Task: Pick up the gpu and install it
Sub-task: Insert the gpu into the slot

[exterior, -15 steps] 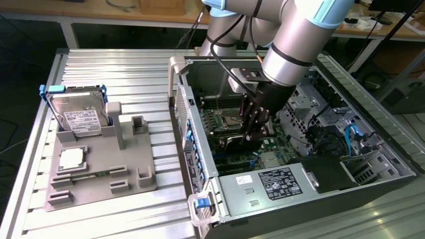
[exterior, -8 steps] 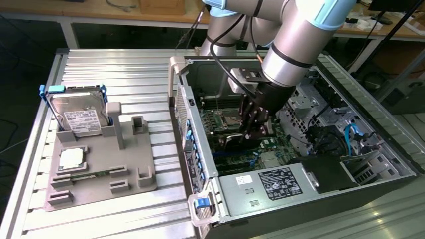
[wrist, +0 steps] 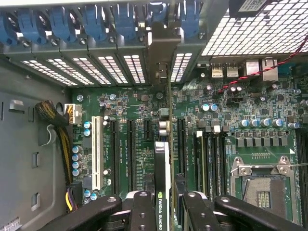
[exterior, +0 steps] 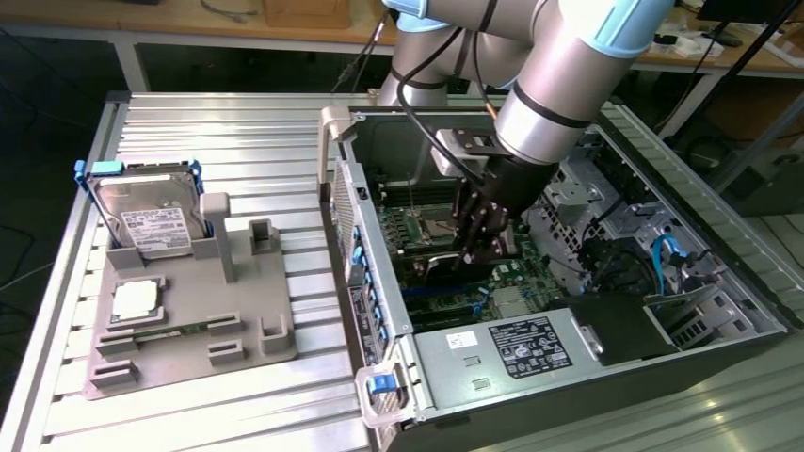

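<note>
The gpu (wrist: 162, 161) is a thin black card seen edge-on in the wrist view, with a green logo strip and its grey metal bracket (wrist: 159, 62) up against the case's rear slot openings. My gripper (wrist: 163, 204) is shut on it, one black finger (wrist: 143, 209) on each side. The card stands upright over the motherboard (wrist: 127, 130), in line with the expansion slots; I cannot tell whether its edge sits in a slot. In the exterior view the gripper (exterior: 484, 235) reaches down inside the open computer case (exterior: 503, 348).
Blue slot latches (wrist: 91, 21) line the case's rear wall. An open CPU socket (wrist: 262, 185) and memory slots lie beside the card. Outside the case, a grey fixture (exterior: 188, 330) holds a silver hard drive (exterior: 151, 217) with blue handles and a small square chip (exterior: 136, 298).
</note>
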`<state>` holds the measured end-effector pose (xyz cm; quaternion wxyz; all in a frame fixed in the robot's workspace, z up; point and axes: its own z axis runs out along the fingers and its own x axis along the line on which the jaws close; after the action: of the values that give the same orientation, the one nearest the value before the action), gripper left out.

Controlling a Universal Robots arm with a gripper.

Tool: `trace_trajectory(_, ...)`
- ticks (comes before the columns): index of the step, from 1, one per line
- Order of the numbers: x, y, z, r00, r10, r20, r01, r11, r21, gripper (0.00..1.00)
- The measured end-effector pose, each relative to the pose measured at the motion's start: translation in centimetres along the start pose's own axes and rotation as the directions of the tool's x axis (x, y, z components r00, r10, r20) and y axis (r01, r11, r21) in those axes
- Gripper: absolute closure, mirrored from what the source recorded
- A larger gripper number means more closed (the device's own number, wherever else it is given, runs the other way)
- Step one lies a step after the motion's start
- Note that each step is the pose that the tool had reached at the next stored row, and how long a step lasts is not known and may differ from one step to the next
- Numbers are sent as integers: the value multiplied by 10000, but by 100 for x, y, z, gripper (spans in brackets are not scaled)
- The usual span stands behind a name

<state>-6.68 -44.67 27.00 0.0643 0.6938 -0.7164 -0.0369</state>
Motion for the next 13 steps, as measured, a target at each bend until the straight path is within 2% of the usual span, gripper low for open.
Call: trace_trajectory(13,0,12,10,10000,1,1,-1,10000,0,73)
